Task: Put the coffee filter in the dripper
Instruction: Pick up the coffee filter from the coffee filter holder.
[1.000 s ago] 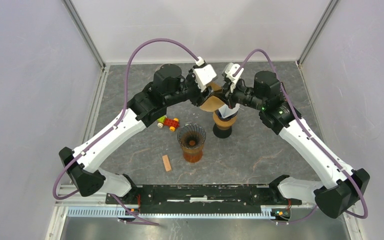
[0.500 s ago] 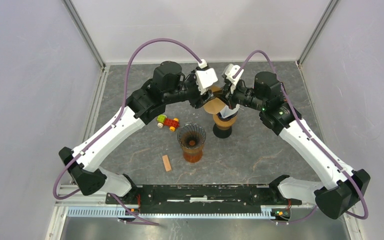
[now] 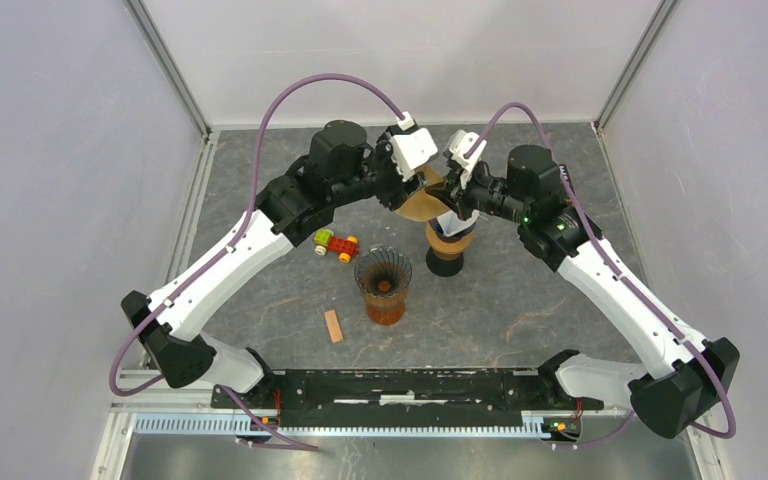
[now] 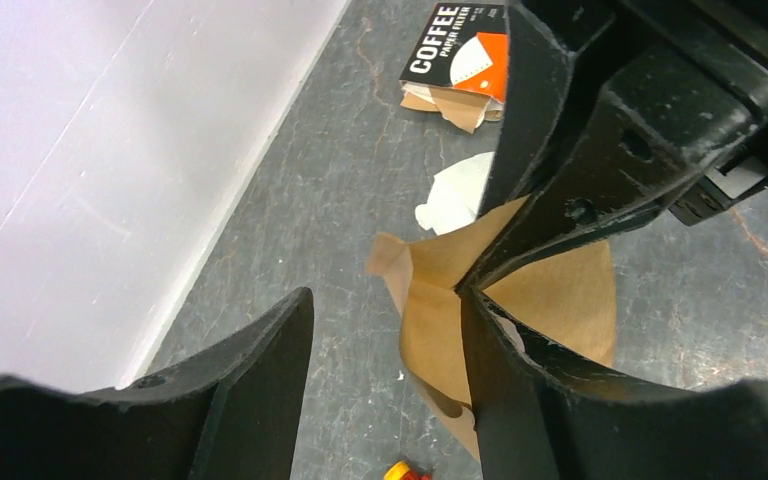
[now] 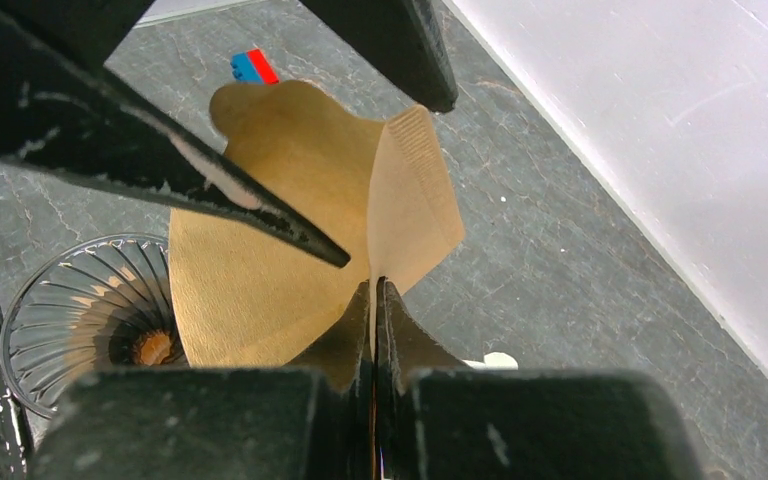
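While the right end effector [image 5: 373,300] clamps it, the brown, crimp-edged coffee filter [image 5: 290,260] fans open; left end effector [image 4: 385,295] apart. Packet [image 4: 457,45] reads "COFFEE".

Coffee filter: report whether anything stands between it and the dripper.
Nothing visible blocks the path. The coffee filter, pinched in the right gripper, hangs above and beside the dripper. Only the left gripper, open, straddles the filter's edge.

bright even light, soft shadows, mostly sharp
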Robot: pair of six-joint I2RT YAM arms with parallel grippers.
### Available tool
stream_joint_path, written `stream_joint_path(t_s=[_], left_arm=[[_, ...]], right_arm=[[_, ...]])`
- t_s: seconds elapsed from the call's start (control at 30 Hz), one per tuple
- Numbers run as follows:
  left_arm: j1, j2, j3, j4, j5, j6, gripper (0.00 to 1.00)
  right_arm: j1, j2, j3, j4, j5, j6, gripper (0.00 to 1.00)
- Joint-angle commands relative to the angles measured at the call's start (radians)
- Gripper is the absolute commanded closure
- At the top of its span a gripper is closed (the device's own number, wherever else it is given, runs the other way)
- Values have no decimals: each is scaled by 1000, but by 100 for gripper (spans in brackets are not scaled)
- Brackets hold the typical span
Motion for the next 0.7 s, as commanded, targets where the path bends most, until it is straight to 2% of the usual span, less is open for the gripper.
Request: stream_joint_path(t_s=[0.0, 0.07, 0.17, 0.3, 0.47, 0.67], left_arm=[[4, -5, 23, 34, -46, 32, 38], [4, -9, 22, 29, -28, 33, 39], [4, -17, 40, -25, 71, 27, 39], [4, -25, 53, -42, 137, -55, 35], [2, -18, 53, 12, 96, -198, 33], [-4, 14, 65, 64, -20, -234, 32]], right_arm=[[-3, -21, -13, 42, -9, -9, 100], [-3, -23, -13, 40, 6, -10, 100], [-3, -23, -9, 33, 70, -9, 100], [-3, -17, -2, 28, 138, 4, 100], [1, -5, 1, 31, 142, 19, 100], [6, -5, -9, 40, 133, 27, 100]])
